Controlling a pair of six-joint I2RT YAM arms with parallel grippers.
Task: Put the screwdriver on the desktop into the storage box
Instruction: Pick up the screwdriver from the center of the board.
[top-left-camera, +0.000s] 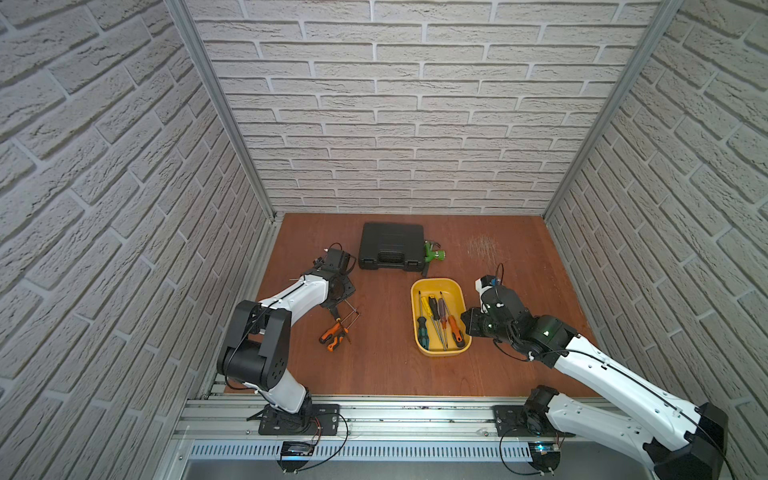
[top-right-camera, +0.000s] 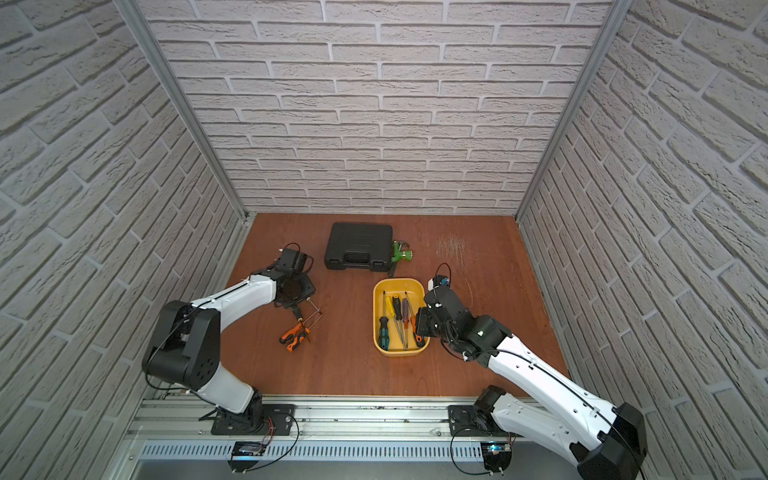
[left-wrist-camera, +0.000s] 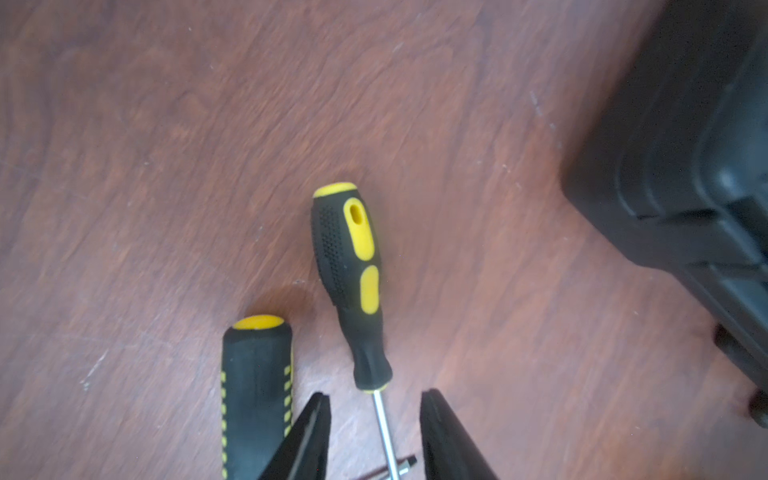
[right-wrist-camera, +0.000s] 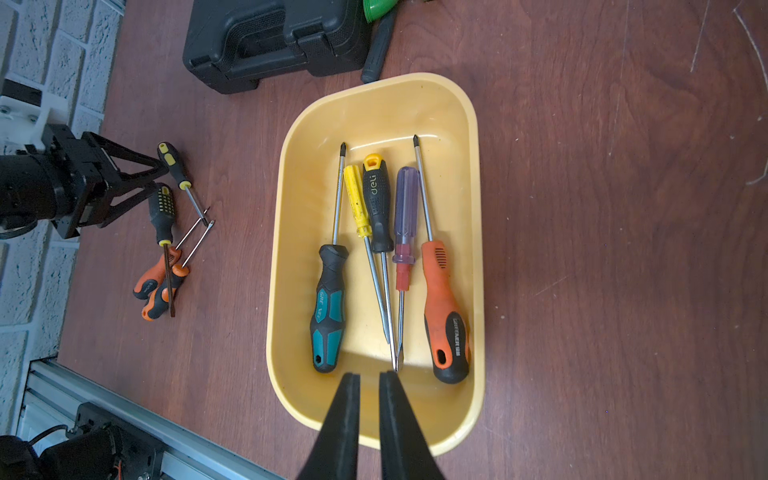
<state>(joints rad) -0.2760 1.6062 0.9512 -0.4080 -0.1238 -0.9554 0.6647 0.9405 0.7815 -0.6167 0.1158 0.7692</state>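
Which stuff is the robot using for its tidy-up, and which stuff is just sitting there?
For the job: loose screwdrivers on the desktop, yellow storage box, left fingers.
Just lying about: black tool case, green tool beside it.

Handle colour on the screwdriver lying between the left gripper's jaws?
Screwdriver handle: black with yellow inserts and yellow end cap. Clearest in the left wrist view.

free: desktop (top-left-camera: 374, 353) between loose screwdrivers (top-left-camera: 330, 332) and storage box (top-left-camera: 440, 287); blocked: tool case (top-left-camera: 390, 247) behind
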